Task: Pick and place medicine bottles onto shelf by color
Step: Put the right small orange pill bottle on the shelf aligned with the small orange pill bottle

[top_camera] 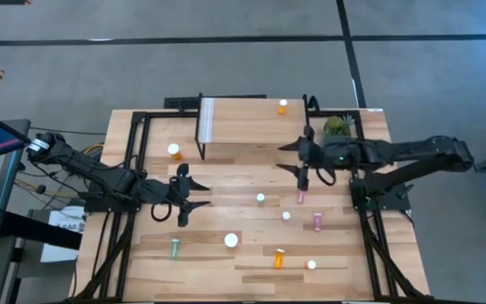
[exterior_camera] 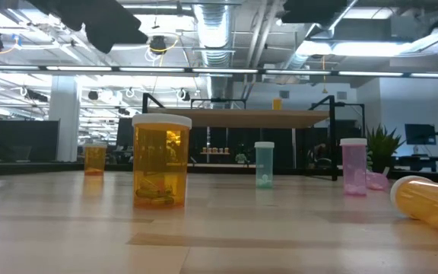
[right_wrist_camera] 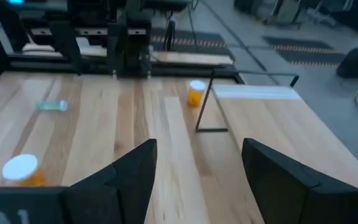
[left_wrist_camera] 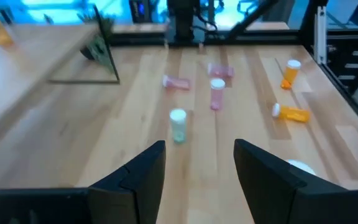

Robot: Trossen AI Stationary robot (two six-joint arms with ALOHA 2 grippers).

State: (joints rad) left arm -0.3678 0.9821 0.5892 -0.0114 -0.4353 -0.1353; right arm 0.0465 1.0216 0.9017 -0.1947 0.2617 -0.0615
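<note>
Pale plank worktop (top_camera: 251, 245) is filling the overhead picture, framed by black rails, with grey floor lying around it. Standing at its far side is the shelf (top_camera: 251, 125), a raised light-wood platform with a white strip along its left edge, and it is serving as the landmark for everything else. One small orange bottle (top_camera: 283, 106) is sitting on the shelf near its far edge. A second orange bottle (top_camera: 175, 152) is standing on the worktop just off the shelf's left end. Out in front of the shelf, two white-capped bottles (top_camera: 261, 198) are standing upright, with a pink bottle (top_camera: 301, 197) lying beside them and another pink bottle (top_camera: 317, 221) a little farther from the shelf. Farther still toward the near edge, a pale green bottle (top_camera: 175, 248) is lying on its side, a large white-capped bottle (top_camera: 231, 241) is standing, and an orange bottle (top_camera: 279, 257) is lying tipped over. A small green plant (top_camera: 337, 127) is sitting at the shelf's right end. The left hand (top_camera: 184, 196) is hovering in front of the shelf's left corner, its fingers (left_wrist_camera: 138, 177) parted and gripping nothing. The right hand (top_camera: 300, 159) is hanging just at the shelf's front right edge, its fingers (right_wrist_camera: 135, 171) spread wide and empty.
</note>
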